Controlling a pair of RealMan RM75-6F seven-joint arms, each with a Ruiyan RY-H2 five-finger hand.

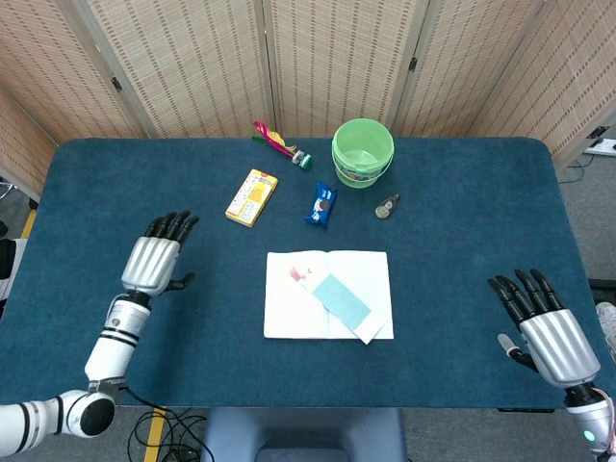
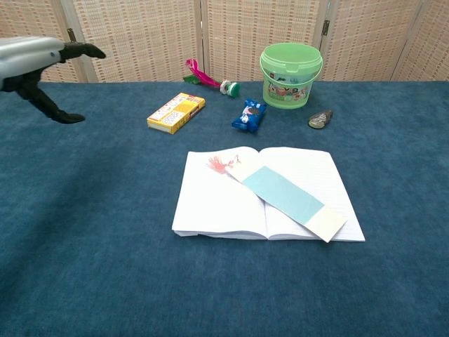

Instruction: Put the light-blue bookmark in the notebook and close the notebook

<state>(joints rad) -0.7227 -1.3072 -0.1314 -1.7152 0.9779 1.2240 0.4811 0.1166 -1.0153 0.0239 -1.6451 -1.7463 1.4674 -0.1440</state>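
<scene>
Notebook (image 1: 328,308) open, light-blue bookmark (image 1: 339,298) lying across it. Green bucket (image 1: 363,152) at 12 o'clock, contents unseen. Left hand (image 1: 155,263) and right hand (image 1: 541,327) spread, holding nothing.

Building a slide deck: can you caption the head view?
Light-blue bookmark lies across the open notebook; left hand and right hand hover open at either side.

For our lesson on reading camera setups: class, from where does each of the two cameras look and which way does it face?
Head view: high above the near edge, looking steeply down on the table; left robot hand and right robot hand both show, open.
Chest view: lower, looking forward across the table toward the screens; only the left robot hand shows, at top left.
Shared: open notebook, light-blue bookmark lying on it, green bucket.
</scene>
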